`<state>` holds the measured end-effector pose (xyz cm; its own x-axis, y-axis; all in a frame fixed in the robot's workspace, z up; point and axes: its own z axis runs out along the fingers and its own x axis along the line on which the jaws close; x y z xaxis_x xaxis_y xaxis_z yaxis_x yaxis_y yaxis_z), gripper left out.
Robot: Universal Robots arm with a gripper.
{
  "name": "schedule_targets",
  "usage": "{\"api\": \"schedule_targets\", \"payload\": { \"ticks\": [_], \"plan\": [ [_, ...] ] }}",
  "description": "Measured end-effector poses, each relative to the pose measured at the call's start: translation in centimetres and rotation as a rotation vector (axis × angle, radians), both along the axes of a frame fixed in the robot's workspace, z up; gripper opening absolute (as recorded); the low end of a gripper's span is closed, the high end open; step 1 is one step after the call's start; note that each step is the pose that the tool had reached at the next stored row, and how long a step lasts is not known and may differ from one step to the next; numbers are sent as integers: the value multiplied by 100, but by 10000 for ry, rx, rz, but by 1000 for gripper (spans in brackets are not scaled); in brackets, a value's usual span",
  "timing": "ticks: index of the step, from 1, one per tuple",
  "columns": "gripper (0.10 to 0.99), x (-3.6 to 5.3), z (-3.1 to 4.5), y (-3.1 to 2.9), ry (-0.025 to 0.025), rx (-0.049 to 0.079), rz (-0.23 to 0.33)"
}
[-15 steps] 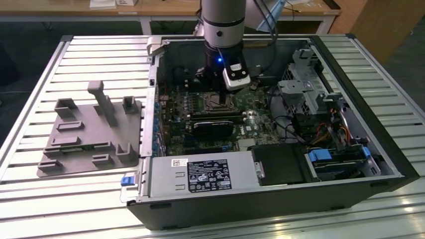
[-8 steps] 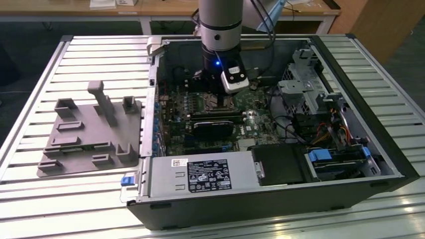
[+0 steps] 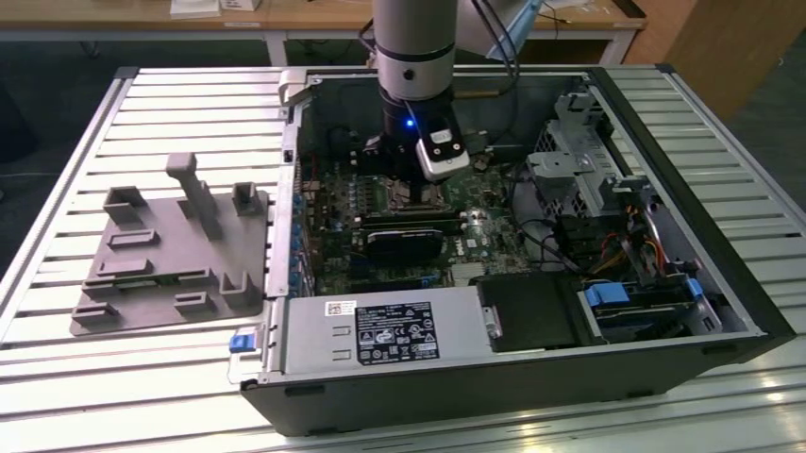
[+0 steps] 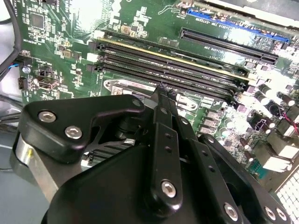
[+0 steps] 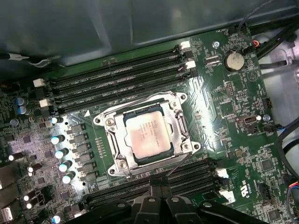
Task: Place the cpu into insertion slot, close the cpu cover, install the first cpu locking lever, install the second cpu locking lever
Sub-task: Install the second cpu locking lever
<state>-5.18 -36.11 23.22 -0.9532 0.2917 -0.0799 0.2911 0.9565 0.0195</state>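
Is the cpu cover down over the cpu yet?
Down. In the first wrist view the cpu cover lies flat around the cpu, whose silver top shows through its cut-out. Whether it is locked: cannot tell.

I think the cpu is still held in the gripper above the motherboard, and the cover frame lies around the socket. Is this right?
Not quite. The cpu is not in the gripper: the first wrist view shows it lying in the insertion slot on the motherboard. The cpu cover does lie around it, as you say.
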Motion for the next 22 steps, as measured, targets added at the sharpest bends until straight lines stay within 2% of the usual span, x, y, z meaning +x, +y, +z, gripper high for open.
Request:
{"api": "schedule_targets", "payload": {
  "ticks": [4, 10, 12, 16, 18, 22],
  "plan": [
    [102, -21, -16, -2, -1, 42, 0],
    [102, -90, -57, -18, -1, 325, -1],
    [102, -122, -76, -49, -1, 619, 0],
    [102, -142, -90, -108, -1, 989, -2],
    [102, -149, -94, -143, -2, 1102, -1],
    [102, -161, -102, -211, -1, 1215, 0]
  ]
}}
